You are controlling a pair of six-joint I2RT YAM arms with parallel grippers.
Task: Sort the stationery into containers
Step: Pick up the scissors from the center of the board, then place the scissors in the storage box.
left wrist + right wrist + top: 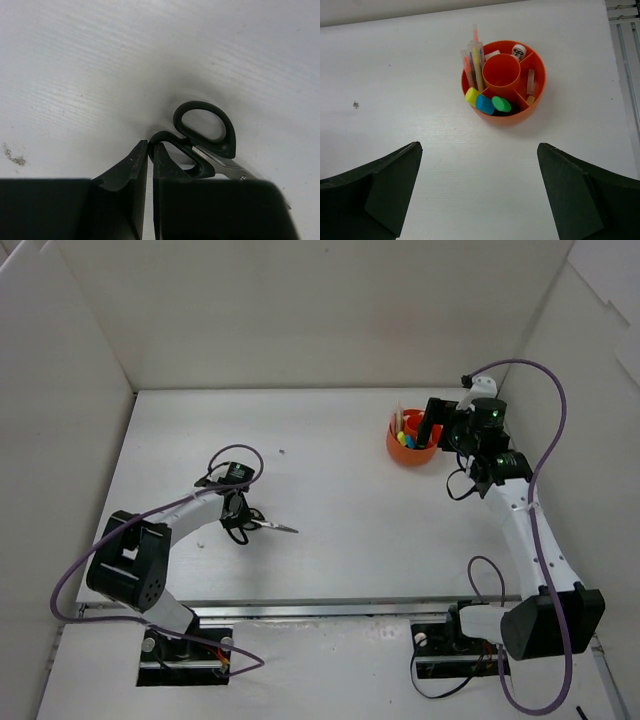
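Observation:
Black-handled scissors (275, 526) lie on the white table left of centre, blades pointing right. My left gripper (238, 519) is shut on the rim of the smaller handle loop, one finger (167, 162) inside the loop; the scissors (215, 149) show just ahead of the jaws. The orange round container (536, 92) stands at the back right. Its compartments hold highlighters with yellow, blue (484, 104) and green caps, thin pens (474, 60) and small erasers (531, 82). My right gripper (479, 146) hangs open above the table just in front of that container (410, 452), holding nothing.
White walls (300, 310) enclose the table on the left, back and right. A small dark speck (283, 452) lies near the middle back, and a faint smudge (15, 157) marks the surface left of my left gripper.

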